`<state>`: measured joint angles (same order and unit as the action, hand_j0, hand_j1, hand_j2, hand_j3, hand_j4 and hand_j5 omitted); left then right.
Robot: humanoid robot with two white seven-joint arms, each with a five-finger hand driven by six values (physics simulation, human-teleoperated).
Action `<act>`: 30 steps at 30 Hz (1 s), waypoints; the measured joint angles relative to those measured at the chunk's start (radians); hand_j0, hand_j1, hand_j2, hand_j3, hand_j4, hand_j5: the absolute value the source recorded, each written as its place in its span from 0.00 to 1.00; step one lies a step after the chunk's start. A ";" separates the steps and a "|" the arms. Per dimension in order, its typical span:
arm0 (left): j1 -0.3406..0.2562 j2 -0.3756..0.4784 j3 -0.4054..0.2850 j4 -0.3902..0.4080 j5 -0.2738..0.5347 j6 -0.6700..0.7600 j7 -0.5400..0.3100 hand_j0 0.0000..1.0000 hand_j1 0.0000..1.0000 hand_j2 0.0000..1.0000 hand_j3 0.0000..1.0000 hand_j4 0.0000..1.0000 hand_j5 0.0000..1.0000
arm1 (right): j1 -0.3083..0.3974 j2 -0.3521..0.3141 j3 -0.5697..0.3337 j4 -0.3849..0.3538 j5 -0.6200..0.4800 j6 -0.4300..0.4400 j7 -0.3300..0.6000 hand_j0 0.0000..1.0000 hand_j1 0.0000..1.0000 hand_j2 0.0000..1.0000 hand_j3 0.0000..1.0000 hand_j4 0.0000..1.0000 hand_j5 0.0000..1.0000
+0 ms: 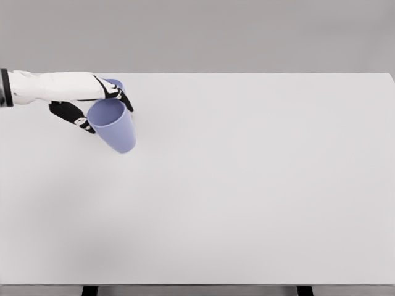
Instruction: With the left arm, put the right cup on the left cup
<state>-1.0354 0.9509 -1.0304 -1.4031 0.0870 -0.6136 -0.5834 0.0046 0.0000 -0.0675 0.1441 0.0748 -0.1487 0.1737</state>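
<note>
My left hand (92, 105) reaches in from the left edge at the table's far left. Its fingers are curled around a lavender-blue cup (114, 126), which is tilted with its open mouth facing up and toward me and its base pointing down to the right. Behind the hand, part of a second blue cup (116, 83) peeks out just above the fingers; most of it is hidden by the hand and the held cup. I cannot tell whether the two cups touch. The right arm does not show.
The white table (247, 185) spreads wide to the right and toward me, with its far edge near the hand. Two dark table legs (90, 290) show under the front edge.
</note>
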 measured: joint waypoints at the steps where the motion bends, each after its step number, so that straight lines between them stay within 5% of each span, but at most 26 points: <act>1: -0.003 0.003 0.001 0.001 0.000 0.000 0.000 0.60 0.60 0.60 0.60 0.60 0.60 | 0.002 0.000 0.000 0.000 0.000 0.000 0.000 1.00 1.00 1.00 1.00 1.00 1.00; 18: -0.126 0.007 -0.007 0.128 -0.008 0.000 0.000 0.60 0.60 0.60 0.60 0.60 0.60 | 0.000 0.000 0.000 0.000 0.000 0.000 0.000 1.00 1.00 1.00 1.00 1.00 1.00; 30: -0.187 -0.070 -0.041 0.264 -0.030 0.000 -0.001 0.61 0.61 0.61 0.61 0.61 0.61 | 0.002 0.000 0.000 0.000 0.000 0.000 0.000 1.00 1.00 1.00 1.00 1.00 1.00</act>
<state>-1.2226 0.8810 -1.0714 -1.1396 0.0568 -0.6135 -0.5841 0.0061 0.0000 -0.0675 0.1442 0.0749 -0.1487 0.1737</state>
